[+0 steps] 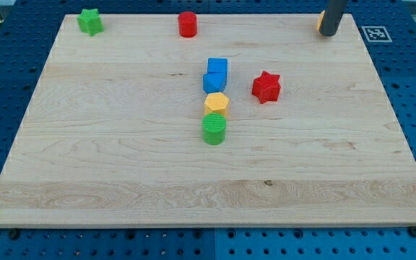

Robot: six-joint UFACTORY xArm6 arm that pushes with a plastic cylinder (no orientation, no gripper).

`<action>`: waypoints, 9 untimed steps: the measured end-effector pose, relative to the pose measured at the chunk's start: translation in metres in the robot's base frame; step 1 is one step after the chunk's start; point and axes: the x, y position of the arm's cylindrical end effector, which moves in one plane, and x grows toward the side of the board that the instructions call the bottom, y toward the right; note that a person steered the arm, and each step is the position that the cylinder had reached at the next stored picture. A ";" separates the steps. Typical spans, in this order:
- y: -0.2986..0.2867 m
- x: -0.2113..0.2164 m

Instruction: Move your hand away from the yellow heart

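At the view's top right corner my tip (pixel 328 33) rests touching the yellow heart (pixel 320 20), which peeks out as a sliver behind the rod; the rod has no pincer to spread or press. Retreating leftward could drag the heart along or sweep it off the board (pixel 121 166). Counted: two blue blocks (pixel 216 75), red cylinder (pixel 187 24), red star (pixel 266 87), green star (pixel 89 22), green cylinder (pixel 214 130), yellow hexagon (pixel 217 102).

Bright, even light falls across the wooden board (pixel 121 166), with no glare on it. The blocks cast only short, soft shadows close to their bases, as under the green cylinder (pixel 214 130). Focus is sharp across the frame, with no blur.
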 end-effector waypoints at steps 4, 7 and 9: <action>0.005 0.029; 0.005 0.032; 0.007 0.032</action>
